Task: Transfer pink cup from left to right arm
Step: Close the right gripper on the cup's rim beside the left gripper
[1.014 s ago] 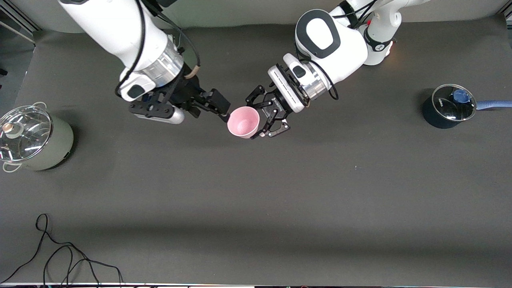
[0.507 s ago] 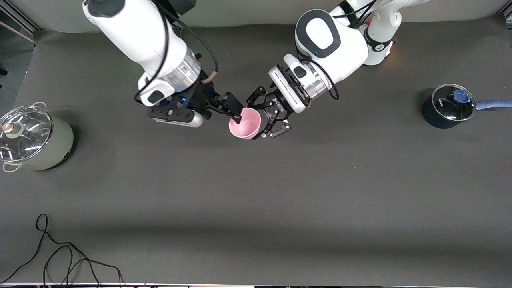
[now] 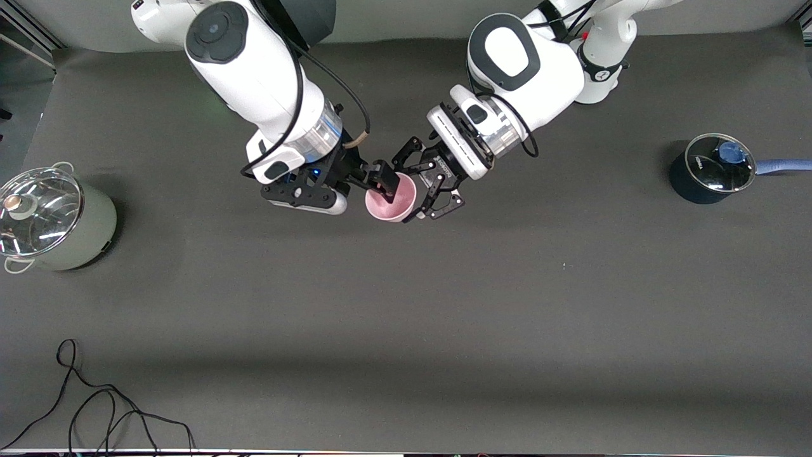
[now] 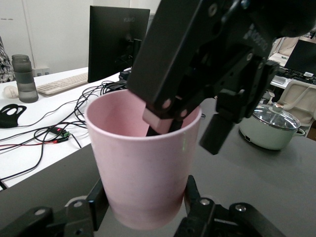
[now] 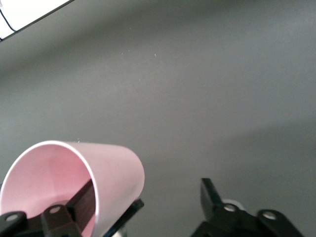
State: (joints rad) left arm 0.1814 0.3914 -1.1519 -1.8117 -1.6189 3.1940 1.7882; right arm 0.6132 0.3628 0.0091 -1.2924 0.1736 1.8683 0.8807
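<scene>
Mid-handover, over the middle of the counter (image 3: 406,304), toward the edge where the arm bases stand.

Pink cup (image 3: 391,197): up in the air, mouth open toward the front camera and upward. Left tool (image 3: 426,190) pinches it around the lower wall; in the left wrist view the two fingers (image 4: 96,200) sit pressed against either side of the cup's base. Grip looks firm, cup upright in that view.

Right tool (image 3: 379,185): arrived at the cup's rim from the right arm's end. One finger (image 4: 170,106) is dipped inside the cup's mouth; the other sits outside the wall. In the right wrist view the wall lies between the two fingers with a wide gap on the outer side, so this tool reads as spread, straddling the rim, not yet clamped.

Progress, as judged: pick-up by the left arm done, meeting of the two arms done, right tool placed over the rim. Left to do: right tool pressing onto the wall, left tool letting go, arms parting with the cup in the right tool.

Elsewhere: pale green lidded pot (image 3: 47,219) at the right arm's end of the counter, dark saucepan (image 3: 710,168) with glass lid at the left arm's end, loose black cable (image 3: 95,406) at the front corner. None involved.
</scene>
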